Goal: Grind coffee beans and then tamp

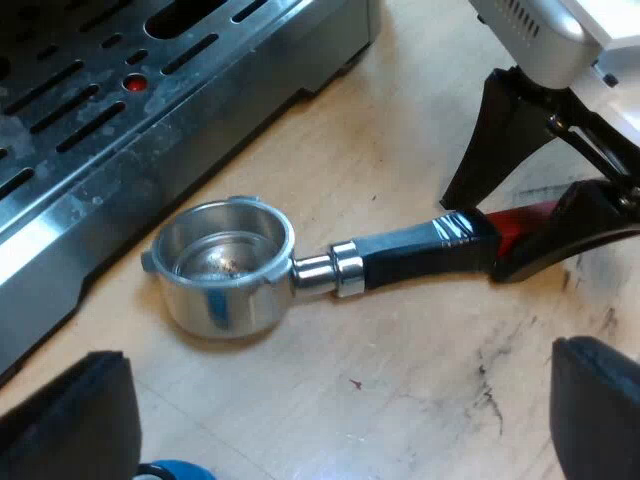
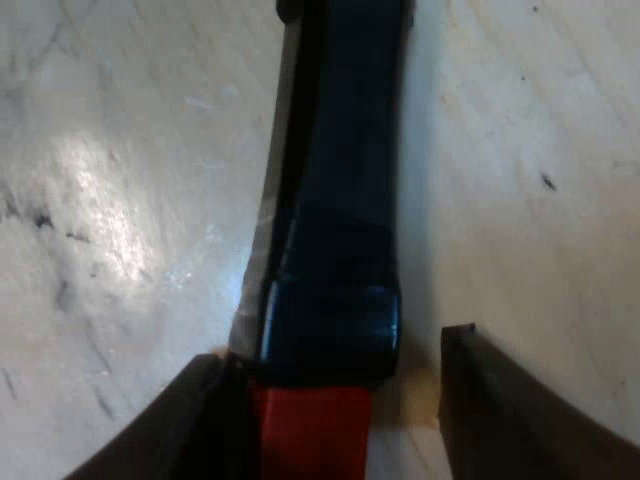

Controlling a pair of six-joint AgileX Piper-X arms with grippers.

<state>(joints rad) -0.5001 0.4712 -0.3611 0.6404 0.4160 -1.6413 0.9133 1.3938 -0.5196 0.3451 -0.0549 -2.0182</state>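
- The holder (image 1: 225,265) is lying loose on the table (image 1: 400,400), cup end up and just beside the machine (image 1: 120,130). It's nowhere near locked in. The cup looks empty apart from a few specks, so I'd say grinding hasn't happened yet.
- Its long axis runs from the cup, next to the machine's front, away along the dark handle (image 1: 410,255) to the red end (image 1: 520,225) — and that red end points straight into the right gripper (image 2: 330,400).
- The right gripper straddles the handle where black meets red. One of its fingers (image 2: 190,420) looks pressed against the handle and the other has a sliver of table showing in between. So I'd call it unclenched, not gripping yet.
- The right arm is clearly the nearer one. Squeezing across the handle is all the pickup should need.
- The left gripper (image 1: 335,420) hangs above, well apart from the holder, fingers spread wide and holding nothing.
- There's a blue bit near one left finger, probably the tamper (image 1: 175,470), but too little shows to be sure.
- The only thing in the way is the machine's edge — the cup sits close to it, so lift before swinging.
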